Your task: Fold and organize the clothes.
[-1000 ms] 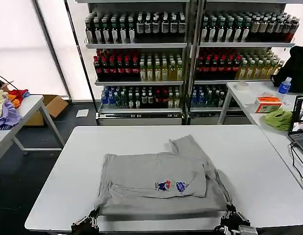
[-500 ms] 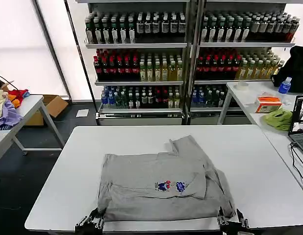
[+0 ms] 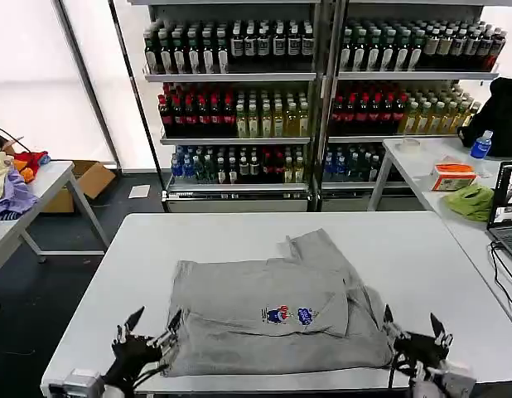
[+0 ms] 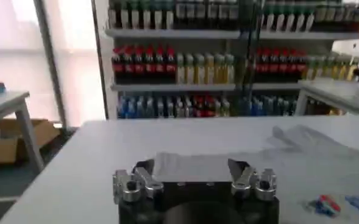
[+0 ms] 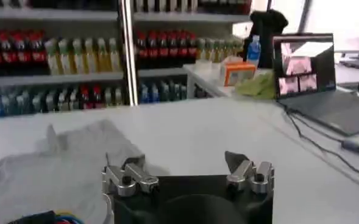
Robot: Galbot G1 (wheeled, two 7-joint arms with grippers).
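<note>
The folded light grey cotton shirt with a small multicoloured chest print (image 3: 272,319) looks soft, light and floppy, best pinched at its near hem corners, where the left gripper (image 3: 148,332) and right gripper (image 3: 412,326) stand spread wide, holding nothing.

A light grey soft cotton shirt (image 3: 272,319) lay partly folded on the white table (image 3: 422,257), near its front edge. Its folded panel faced up, showing a small red and blue chest print (image 3: 287,315). A sleeve (image 3: 318,247) stuck out toward the far side.
</note>
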